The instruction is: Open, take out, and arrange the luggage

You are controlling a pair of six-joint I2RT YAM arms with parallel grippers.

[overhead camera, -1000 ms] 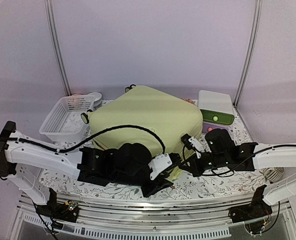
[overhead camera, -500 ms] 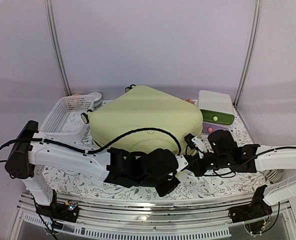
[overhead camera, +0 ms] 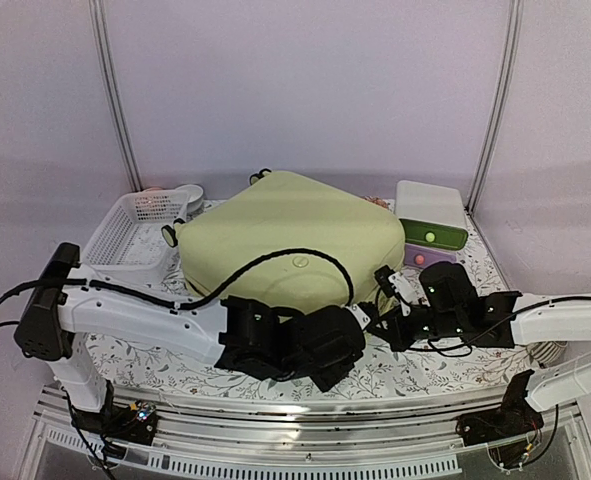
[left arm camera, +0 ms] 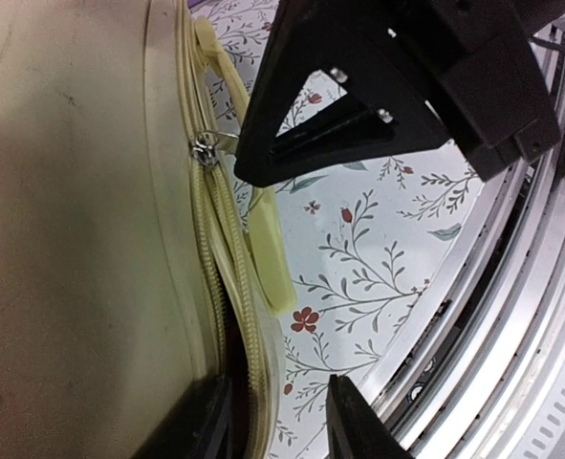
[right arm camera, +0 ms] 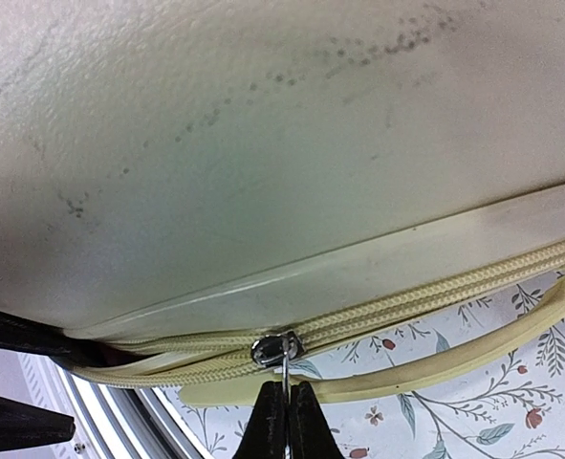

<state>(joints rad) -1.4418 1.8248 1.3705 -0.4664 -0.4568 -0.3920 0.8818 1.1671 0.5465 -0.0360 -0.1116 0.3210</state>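
Luggage (overhead camera: 285, 235): lay flat; long axis far-left to near-right; wheels (overhead camera: 170, 236) far-left.
Right gripper (right arm camera: 284, 406): pinched the zipper pull (right arm camera: 277, 349).
Left gripper (left arm camera: 277, 406): spread, astride the zipper rim (left arm camera: 253, 335).

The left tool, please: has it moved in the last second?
Yes: the left tool turned and lowered beside the right tool pinching the zipper pull.

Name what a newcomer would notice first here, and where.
The big pale yellow-green luggage fills the overhead view's centre, between a white basket at left and a white drawer box at right. At its near edge, the right tool pinches the zipper pull, with the left tool astride the seam beside it.
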